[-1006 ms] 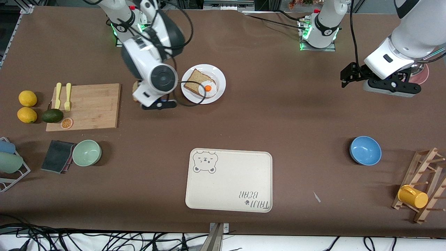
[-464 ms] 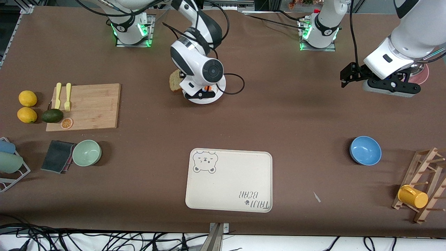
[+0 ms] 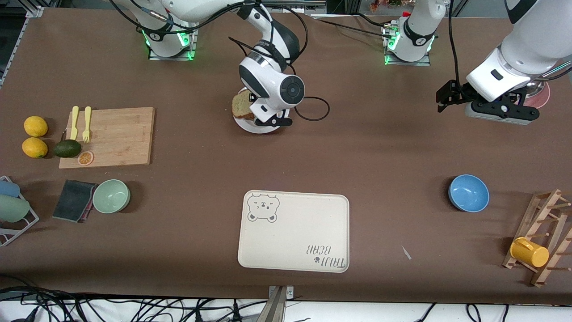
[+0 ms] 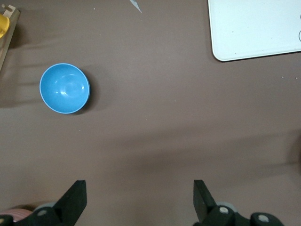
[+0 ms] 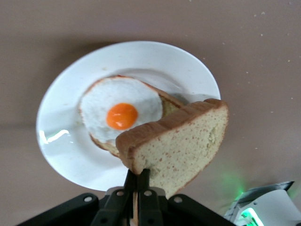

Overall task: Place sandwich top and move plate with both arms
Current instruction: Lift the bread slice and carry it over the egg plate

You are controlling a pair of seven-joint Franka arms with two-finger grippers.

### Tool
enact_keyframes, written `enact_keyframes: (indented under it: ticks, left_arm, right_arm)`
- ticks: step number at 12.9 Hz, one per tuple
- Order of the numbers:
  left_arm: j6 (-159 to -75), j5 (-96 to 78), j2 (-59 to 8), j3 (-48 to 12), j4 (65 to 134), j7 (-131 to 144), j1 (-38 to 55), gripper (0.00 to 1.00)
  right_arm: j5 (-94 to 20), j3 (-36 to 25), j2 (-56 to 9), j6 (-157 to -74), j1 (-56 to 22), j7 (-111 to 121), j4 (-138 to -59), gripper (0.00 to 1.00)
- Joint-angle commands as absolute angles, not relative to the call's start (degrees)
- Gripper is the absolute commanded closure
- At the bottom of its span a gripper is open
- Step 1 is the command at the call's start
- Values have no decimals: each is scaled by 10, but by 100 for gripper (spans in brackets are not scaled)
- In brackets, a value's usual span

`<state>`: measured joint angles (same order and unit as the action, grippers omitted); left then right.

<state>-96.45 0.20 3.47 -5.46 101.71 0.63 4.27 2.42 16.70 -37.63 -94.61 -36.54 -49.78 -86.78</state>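
White plate (image 5: 66, 155) is sitting near the worktop's edge by the bases; our right pincer (image 5: 138, 181), clamped on the top (image 5: 181, 143), is hovering over its egg (image 5: 121, 113). Left pincer (image 4: 138, 202) is waiting wide. Placing and moving remain.

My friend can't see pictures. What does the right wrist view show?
The right gripper is shut on the sandwich top, a tan bread slice held in the air over a white plate. On the plate lies a fried egg on another bread slice, with brown table around it.
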Motion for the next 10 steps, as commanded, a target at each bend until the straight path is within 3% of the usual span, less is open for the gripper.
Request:
enact_keyframes:
  ticks: [1, 6, 7, 10]
  left_arm:
    - [-954, 17, 31, -60, 1002, 12, 40, 0]
    - [-954, 17, 31, -60, 1002, 12, 40, 0]
    - [-954, 17, 31, -60, 1002, 12, 40, 0]
    - [-954, 18, 31, -61, 1002, 12, 40, 0]
  right_arm:
    - [15, 163, -412, -937, -383, -519, -810, 100]
    - [18, 163, -427, -937, -385, -523, -809, 100]
    - [17, 163, -428, -941, -385, -525, -809, 2]
    - [16, 163, -422, -944, -383, -523, -806, 0]
